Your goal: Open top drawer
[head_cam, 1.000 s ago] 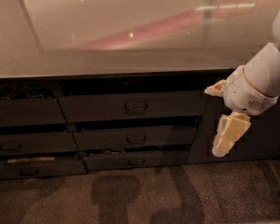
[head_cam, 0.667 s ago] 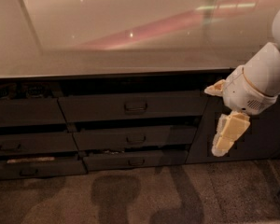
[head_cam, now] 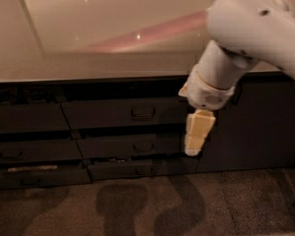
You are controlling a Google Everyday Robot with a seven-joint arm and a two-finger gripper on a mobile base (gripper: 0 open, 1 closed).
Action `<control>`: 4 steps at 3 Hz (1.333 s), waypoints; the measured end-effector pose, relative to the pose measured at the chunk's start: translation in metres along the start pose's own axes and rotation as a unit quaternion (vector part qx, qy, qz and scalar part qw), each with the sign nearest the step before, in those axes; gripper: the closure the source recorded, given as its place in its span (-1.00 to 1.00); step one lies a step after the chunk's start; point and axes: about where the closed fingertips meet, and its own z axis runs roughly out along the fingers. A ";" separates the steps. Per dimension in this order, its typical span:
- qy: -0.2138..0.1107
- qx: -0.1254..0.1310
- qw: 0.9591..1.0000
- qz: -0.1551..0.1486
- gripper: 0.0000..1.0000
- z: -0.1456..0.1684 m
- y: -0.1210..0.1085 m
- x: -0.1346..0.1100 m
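Starting on the left: there's a stack of narrower drawers point(head_cam: 27, 118) under the pale countertop point(head_cam: 88, 38), all pushed in. Next to them, in the middle column, is the top drawer point(head_cam: 103, 114), the wide dark one right under the counter edge, with two shallower drawers point(head_cam: 128, 146) below it. It's shut, with its front level with its neighbours. Its little loop handle point(head_cam: 143, 113) sits at the centre with nothing on it.

What changed: a second ago the gripper point(head_cam: 196, 129) was hanging well off to the right, in front of the plain cabinet door point(head_cam: 255, 127). Now it has slid left and hangs just beside the right end of the top drawer. It points down, with its tip about level with the drawer beneath. The white arm point(head_cam: 255, 28) fills a lot more of the upper right too. None of the drawers have budged.

The gripper is wide open, same as it was a second ago.

My read: this is the approach, so it's early days. It's closing in sideways but is clearly right of the handle and not touching it. I'd guess it needs more leftward travel and a bit of height to line up with the loop, then a pull toward the near side. The risk is coming in low and catching the second drawer's handle instead.
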 end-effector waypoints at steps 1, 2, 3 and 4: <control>0.018 -0.011 1.000 -0.022 -1.00 0.014 -0.004 -0.031; 0.017 -0.011 1.000 -0.022 -1.00 0.014 -0.004 -0.031; 0.011 0.019 0.998 -0.057 -1.00 0.015 0.000 -0.030; -0.011 0.056 0.993 -0.104 -1.00 0.017 0.005 -0.027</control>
